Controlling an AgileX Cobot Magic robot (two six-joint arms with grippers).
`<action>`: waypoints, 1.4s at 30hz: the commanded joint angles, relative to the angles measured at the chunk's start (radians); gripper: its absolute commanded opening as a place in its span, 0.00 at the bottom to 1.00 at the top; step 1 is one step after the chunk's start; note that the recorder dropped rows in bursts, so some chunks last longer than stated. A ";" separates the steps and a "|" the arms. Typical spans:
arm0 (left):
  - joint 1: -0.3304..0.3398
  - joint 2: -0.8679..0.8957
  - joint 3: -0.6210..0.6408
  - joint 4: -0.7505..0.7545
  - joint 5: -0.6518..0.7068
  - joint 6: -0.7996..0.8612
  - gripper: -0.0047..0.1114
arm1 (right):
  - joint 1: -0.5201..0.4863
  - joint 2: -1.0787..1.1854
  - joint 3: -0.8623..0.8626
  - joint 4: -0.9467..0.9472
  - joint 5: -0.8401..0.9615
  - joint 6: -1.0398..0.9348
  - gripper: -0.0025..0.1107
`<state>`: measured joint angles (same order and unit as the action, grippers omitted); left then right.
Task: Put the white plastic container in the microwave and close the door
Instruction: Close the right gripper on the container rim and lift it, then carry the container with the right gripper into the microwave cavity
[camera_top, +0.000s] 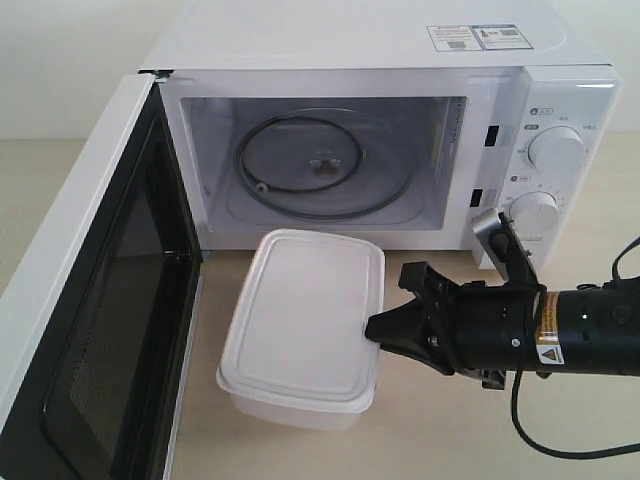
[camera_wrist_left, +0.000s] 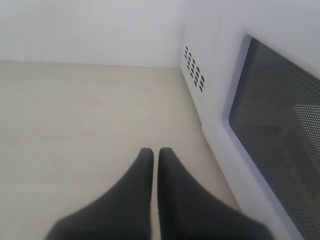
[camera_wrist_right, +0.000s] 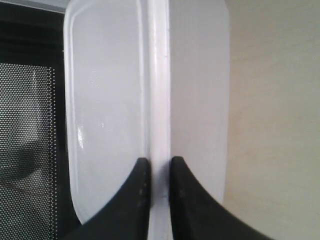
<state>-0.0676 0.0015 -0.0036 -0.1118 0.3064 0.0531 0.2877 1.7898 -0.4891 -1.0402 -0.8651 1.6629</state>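
Unobstructed microwave (camera_top: 400, 45) mouth behind the container (camera_top: 305, 320); open door (camera_top: 110, 330) close along its left.

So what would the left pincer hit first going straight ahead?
Nothing near: the left pincer points over the table toward the back wall, with the door off to one side; depth is unclear.

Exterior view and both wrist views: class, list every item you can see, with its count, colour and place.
microwave: one, white, at the back of the table
door: one, white with black inner face, swung open on the left
turntable: one, clear glass, inside the microwave
dials: two, white, on the microwave's right panel
stickers: two, white, on the microwave's top
white plastic container: one, translucent white, lid on, on the table before the opening
table: one, pale beige
right gripper: one, black, clamped on the container's lid rim
left gripper: one, black, shut, outside the door
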 joint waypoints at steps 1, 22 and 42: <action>0.005 -0.001 0.004 -0.004 -0.004 0.001 0.08 | 0.001 -0.026 0.000 0.026 -0.031 -0.034 0.02; 0.005 -0.001 0.004 -0.004 -0.002 0.001 0.08 | 0.524 -0.163 0.018 1.515 0.124 -0.646 0.02; 0.005 -0.001 0.004 -0.004 -0.004 0.001 0.08 | 0.524 0.080 -0.268 1.680 0.083 -0.663 0.02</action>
<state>-0.0676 0.0015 -0.0036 -0.1118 0.3064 0.0531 0.8075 1.8548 -0.7230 0.6169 -0.7408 1.0095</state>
